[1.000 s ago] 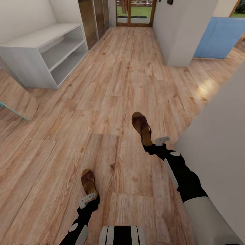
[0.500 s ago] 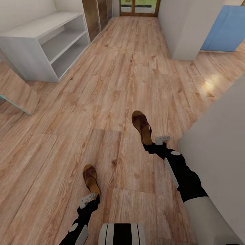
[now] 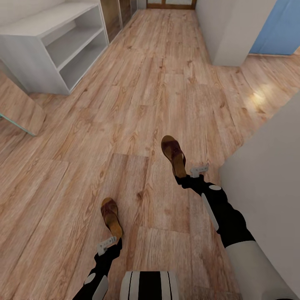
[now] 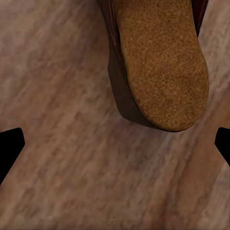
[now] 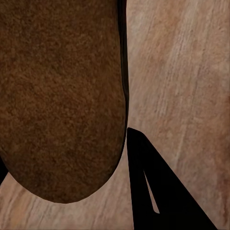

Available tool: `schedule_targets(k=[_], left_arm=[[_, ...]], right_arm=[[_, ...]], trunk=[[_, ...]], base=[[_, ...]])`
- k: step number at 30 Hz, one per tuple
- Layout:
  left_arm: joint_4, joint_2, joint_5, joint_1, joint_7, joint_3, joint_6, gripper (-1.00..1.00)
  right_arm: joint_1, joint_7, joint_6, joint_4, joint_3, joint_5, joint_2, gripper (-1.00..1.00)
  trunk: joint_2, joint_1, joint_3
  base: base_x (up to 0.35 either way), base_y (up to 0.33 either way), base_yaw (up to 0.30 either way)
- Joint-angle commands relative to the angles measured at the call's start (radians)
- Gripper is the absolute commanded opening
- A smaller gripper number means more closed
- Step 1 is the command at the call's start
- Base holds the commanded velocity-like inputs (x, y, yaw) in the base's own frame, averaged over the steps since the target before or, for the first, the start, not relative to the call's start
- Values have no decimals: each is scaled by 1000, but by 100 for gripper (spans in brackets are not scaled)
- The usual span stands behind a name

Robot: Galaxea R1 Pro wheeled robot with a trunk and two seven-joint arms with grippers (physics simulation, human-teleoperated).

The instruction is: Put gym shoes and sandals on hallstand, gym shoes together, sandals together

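The robot stands on the wood floor (image 3: 158,83) and looks down over both arms; the right arm carries one brown sandal by its heel, and the left sandal lies on the floor, not held.

The left arm is low and close to the body, bent and pointing forward; the left gripper (image 3: 109,243) sits at the heel of the left sandal (image 3: 111,216); the sandal sticks out ahead of it with its toe pointing away. From the left wrist camera the tan footbed (image 4: 160,62) is seen close up on the floor, and the two dark fingertips (image 4: 9,151) stand far apart at the sides, not touching the heel there; so the gripper is not holding it.

The right arm reaches further forward beside the white wall (image 3: 266,166); its black forearm is stretched out and its white upper part is near the body; the right gripper (image 3: 192,175) is at the heel of the right sandal (image 3: 173,154), which also points away. From the right wrist camera the dark brown sandal is very close, and one dark finger (image 5: 153,187) lies right beside its edge; it looks closed on the sandal.

The grey rack (image 3: 54,46) stands far ahead on the left, well apart from both sandals; its top and its two shelves are bare.
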Motion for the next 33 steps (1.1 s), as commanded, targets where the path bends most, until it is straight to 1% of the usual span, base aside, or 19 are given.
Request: schedule_targets(k=[1,12,14,17,19,25,33], left_arm=[[0,-1,10,0,-7,4,-1,100],[0,-1,9,0,1,3,-2,100],[0,-1,9,0,19,2,-2,100],[-1,-1,10,0,63,1,-1,100],[-2,-1,10,0,77,0,-1,100],[-4,-1,10,0,81,0,-2,100],[-4,-1,9,0,80,1,-3,100]], right_arm=[[0,-2,6,-1,1,-4,-1,-100],[0,-2,6,-1,1,-4,-1,-100],[0,-2,6,-1,1,-4,-1,-100],[0,-2,6,-1,1,-4,-1,-100],[0,-2,6,-1,1,-4,-1,-100],[0,-2,6,-1,1,-4,-1,-100],[0,-2,6,-1,1,-4,-1,-100]], trunk=[[0,0,-1],[0,0,-2],[0,0,-2],[0,0,-2],[0,0,-2],[0,0,-2],[0,0,-2]], base=[[0,0,0],[0,0,0],[0,0,0],[0,0,0],[0,0,0],[0,0,0],[63,-86,0]])
